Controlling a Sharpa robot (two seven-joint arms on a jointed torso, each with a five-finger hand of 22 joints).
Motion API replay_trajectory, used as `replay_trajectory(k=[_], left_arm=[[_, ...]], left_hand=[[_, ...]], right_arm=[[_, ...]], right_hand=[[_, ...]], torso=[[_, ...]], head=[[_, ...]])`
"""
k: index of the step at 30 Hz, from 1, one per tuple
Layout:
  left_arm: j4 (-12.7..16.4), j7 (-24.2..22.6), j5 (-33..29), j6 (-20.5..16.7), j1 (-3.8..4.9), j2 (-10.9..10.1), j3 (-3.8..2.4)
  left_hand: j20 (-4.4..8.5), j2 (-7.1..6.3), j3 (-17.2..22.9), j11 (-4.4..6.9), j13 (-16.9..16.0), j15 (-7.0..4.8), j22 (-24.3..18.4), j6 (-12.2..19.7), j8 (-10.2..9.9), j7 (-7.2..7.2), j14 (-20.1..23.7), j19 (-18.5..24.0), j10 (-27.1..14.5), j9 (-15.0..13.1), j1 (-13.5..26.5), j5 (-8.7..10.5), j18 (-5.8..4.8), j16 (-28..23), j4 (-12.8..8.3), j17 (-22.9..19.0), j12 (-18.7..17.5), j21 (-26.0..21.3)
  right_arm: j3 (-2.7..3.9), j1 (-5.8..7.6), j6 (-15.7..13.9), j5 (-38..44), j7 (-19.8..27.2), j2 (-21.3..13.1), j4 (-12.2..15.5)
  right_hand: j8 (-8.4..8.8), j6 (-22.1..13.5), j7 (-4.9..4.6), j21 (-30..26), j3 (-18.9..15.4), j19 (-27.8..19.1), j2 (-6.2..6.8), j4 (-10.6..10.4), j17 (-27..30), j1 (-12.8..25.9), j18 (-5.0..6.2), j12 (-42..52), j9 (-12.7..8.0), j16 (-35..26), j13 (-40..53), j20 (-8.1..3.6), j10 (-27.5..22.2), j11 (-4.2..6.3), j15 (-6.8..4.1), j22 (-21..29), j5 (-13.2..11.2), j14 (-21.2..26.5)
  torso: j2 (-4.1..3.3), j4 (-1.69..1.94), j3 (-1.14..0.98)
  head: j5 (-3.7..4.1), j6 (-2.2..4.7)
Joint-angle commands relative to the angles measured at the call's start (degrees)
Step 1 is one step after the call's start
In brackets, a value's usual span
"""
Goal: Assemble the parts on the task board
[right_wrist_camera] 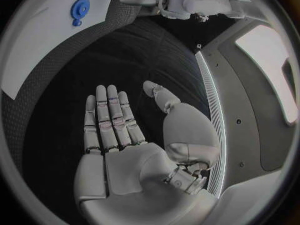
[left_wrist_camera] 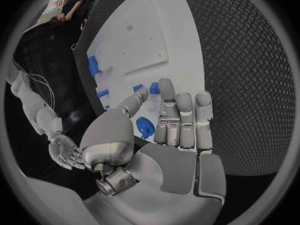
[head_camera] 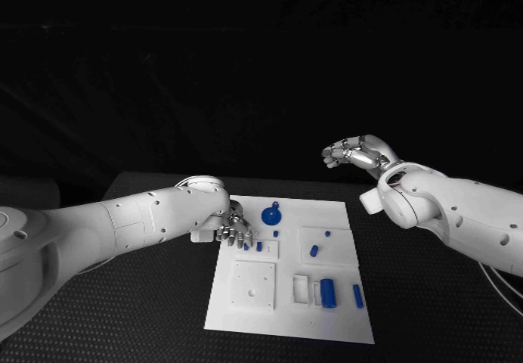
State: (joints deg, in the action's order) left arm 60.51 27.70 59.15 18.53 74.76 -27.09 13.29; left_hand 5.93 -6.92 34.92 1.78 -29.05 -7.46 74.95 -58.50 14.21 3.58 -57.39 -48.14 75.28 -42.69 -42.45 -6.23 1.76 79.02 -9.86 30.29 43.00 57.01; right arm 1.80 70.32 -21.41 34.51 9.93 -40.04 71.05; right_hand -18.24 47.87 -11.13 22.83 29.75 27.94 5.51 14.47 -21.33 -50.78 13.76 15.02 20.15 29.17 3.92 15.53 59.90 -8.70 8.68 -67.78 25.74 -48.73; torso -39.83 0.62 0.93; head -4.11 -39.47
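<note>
Over the task board (head_camera: 327,318)'s left edge the empty left hand (head_camera: 233,229) spreads; right hand (head_camera: 354,155), empty, hangs beyond it.

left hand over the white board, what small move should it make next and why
Probably lower the left hand and close its fingers on the small blue part beside its fingertips. It hovers open over the white task board's left edge, holding nothing, while the right hand hangs off the board, open and empty.

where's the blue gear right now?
In the head view the blue gear lies near the far edge of the task board, just right of the left hand, which hovers at the board's left edge.
</note>
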Motion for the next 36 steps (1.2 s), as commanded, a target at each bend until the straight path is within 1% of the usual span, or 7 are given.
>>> replay_trajectory(k=[1,10,17,20,25,30,36], left_arm=[[0.3,0.2,0.7,-1.9,-0.23,-0.2,0.13],[2.3,-1.1,-1.4,-6.9,-0.2,-3.3,-0.58],[5.4,-7.7,-5.5,-18.0,-0.15,-6.2,-3.72],[7.1,-14.1,-5.8,-21.6,-0.14,-6.9,-3.9],[8.5,-24.4,-2.0,-28.9,-0.36,-6.4,-3.68],[9.6,-32.0,7.1,-37.0,-1.78,-6.2,-3.1],[8.0,-34.7,15.6,-38.8,-3.2,-4.2,-2.64]], left_hand=[[6.55,-1.04,0.0,0.0,-0.1,0.12,0.5,1.7,-0.3,1.04,0.5,0.2,-0.6,0.1,-0.2,0.62,0.35,-0.1,0.9,-0.1,0.4,-0.3],[6.63,-5.5,0.2,-0.25,-0.3,0.29,0.5,3.3,-1.1,1.48,0.6,0.0,-0.9,0.2,0.2,3.42,0.41,0.1,5.6,-0.2,0.9,-0.5],[6.3,-6.98,1.1,-0.74,0.3,0.7,0.4,3.9,-1.2,1.67,1.8,0.9,-3.0,0.0,-0.8,3.34,0.46,-1.1,8.2,-0.9,-0.3,-1.2],[4.94,-5.81,0.7,-1.52,1.8,2.22,-0.3,3.9,-1.1,2.46,4.6,4.0,-6.0,0.0,-3.9,3.33,-0.36,-3.8,6.5,-2.2,-3.2,-3.5],[0.41,0.42,2.6,-4.35,6.9,6.95,-1.7,4.0,-1.0,3.85,8.8,8.3,-12.0,0.6,-20.3,-1.88,-0.78,-10.5,-4.7,-6.1,-11.3,-8.3],[-0.01,-1.2,1.7,-5.75,9.7,7.12,-1.6,3.4,-1.0,3.67,7.0,6.8,-12.7,1.8,-24.3,-0.4,-0.03,-10.6,-6.3,-6.4,-15.8,-8.8],[0.78,-2.55,1.4,-6.52,12.8,6.4,-1.8,3.0,-1.1,3.66,3.8,4.0,-11.5,3.2,-25.9,-0.28,0.4,-11.7,-6.2,-6.8,-21.8,-9.2]], right_arm=[[0.01,-0.03,0.7,0.1,0.4,0.0,0.1],[0.01,-0.1,0.6,0.0,0.4,-0.3,0.2],[0.01,-0.11,0.4,0.0,0.4,-0.6,0.2],[0.01,-0.11,0.4,0.0,0.4,-0.6,0.2],[0.01,-0.11,0.4,0.0,0.5,-0.5,0.0],[0.01,-0.11,0.4,0.0,0.5,-0.5,-0.1],[0.01,-0.11,0.4,0.0,0.5,-0.3,-0.1]], right_hand=[[-0.26,-0.3,-0.28,-0.4,0.2,-0.4,0.24,-0.1,0.1,-0.5,0.47,-0.3,-0.1,0.2,0.0,0.08,0.3,0.08,0.33,-0.1,0.2,0.3],[-0.23,-0.3,-0.3,-0.4,0.2,-0.4,0.27,-0.1,0.1,-0.5,0.46,-0.4,-0.1,0.2,0.0,0.09,0.2,0.07,0.34,-0.1,0.3,0.3],[-0.22,-0.3,-0.31,-0.4,0.2,-0.4,0.26,-0.2,0.1,-0.5,0.45,-0.4,-0.1,0.2,0.0,0.09,0.2,0.06,0.35,-0.1,0.3,0.3],[-0.22,-0.4,-0.31,-0.4,0.2,-0.5,0.26,-0.2,0.1,-0.5,0.45,-0.4,-0.1,0.2,0.0,0.09,0.2,0.06,0.35,-0.1,0.3,0.3],[-0.22,-0.4,-0.31,-0.4,0.2,-0.5,0.25,-0.2,0.1,-0.5,0.45,-0.4,-0.1,0.2,0.0,0.09,0.2,0.06,0.35,-0.1,0.4,0.3],[-0.23,-0.4,-0.31,-0.4,0.2,-0.5,0.23,-0.2,0.1,-0.5,0.45,-0.4,-0.1,0.2,0.0,0.09,0.2,0.06,0.35,-0.1,0.4,0.3],[-0.23,-0.3,-0.31,-0.4,0.2,-0.5,0.21,-0.2,0.1,-0.5,0.46,-0.4,-0.1,0.2,0.0,0.09,0.2,0.06,0.35,-0.1,0.4,0.3]], torso=[[-0.01,0.04,0.01],[0.0,0.04,-0.02],[0.04,0.07,-0.06],[0.04,0.09,-0.04],[-0.03,0.06,0.01],[-0.03,0.02,-0.02],[-0.05,0.0,-0.01]], head=[[0.02,0.01],[0.09,0.18],[0.59,0.51],[0.77,0.72],[1.11,1.27],[1.15,1.63],[1.19,1.79]])
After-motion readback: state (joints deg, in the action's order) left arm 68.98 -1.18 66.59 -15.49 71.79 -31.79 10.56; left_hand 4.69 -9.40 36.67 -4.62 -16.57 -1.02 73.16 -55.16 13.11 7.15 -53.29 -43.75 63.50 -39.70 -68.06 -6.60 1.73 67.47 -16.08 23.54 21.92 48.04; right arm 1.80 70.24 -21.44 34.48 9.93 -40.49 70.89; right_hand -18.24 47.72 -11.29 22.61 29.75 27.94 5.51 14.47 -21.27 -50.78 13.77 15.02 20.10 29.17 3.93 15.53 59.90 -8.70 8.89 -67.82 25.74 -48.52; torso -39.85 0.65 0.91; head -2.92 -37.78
